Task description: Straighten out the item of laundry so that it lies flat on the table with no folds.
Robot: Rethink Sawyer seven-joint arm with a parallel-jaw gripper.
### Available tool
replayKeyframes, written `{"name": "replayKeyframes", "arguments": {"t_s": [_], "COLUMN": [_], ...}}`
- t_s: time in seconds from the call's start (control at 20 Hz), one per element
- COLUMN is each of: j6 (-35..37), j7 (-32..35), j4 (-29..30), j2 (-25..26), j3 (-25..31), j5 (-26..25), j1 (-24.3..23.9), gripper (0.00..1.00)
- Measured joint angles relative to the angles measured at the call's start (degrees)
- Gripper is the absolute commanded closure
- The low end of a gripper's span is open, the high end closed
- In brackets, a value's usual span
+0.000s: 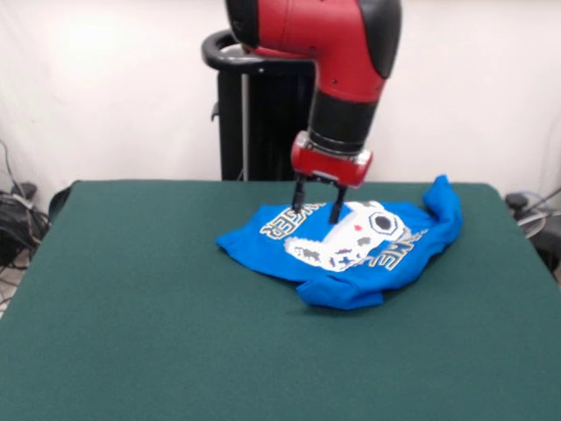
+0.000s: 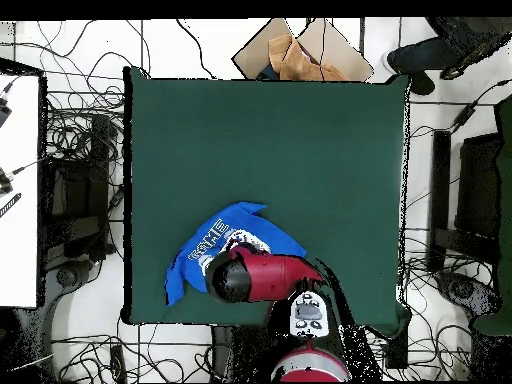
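Observation:
The item of laundry (image 1: pixel 359 256) is a bright blue T-shirt that lies crumpled on the table (image 1: pixel 166 333), toward its far right part. Its white print and lettering face up, its edges are folded under, and one corner sticks up at the right. My gripper (image 1: pixel 318 209) points straight down over the shirt's far edge, open, with both fingertips above the cloth by the print. In the overhead view the shirt (image 2: pixel 200 250) lies near the table's (image 2: pixel 280 140) lower left edge, and the red arm (image 2: pixel 262 277) covers its right part and hides the gripper.
A black pedestal (image 1: pixel 263 114) stands behind the table's far edge. Cables (image 2: pixel 85 170) cover the floor around the table. A cardboard box (image 2: pixel 300 50) lies beyond the top edge in the overhead view, and a white surface (image 2: pixel 18 190) is at the left.

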Motion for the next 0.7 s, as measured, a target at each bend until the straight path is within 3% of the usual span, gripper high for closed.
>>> {"name": "replayKeyframes", "arguments": {"t_s": [0.3,0.7], "j6": [-7.10,-20.38], "j7": [0.00,0.00], "j4": [-0.55,-1.65], "j2": [3.44,12.79], "j3": [-2.98,-6.87], "j5": [-2.78,-4.77], "j1": [-0.31,-2.00], "gripper": [0.00,0.00]}}
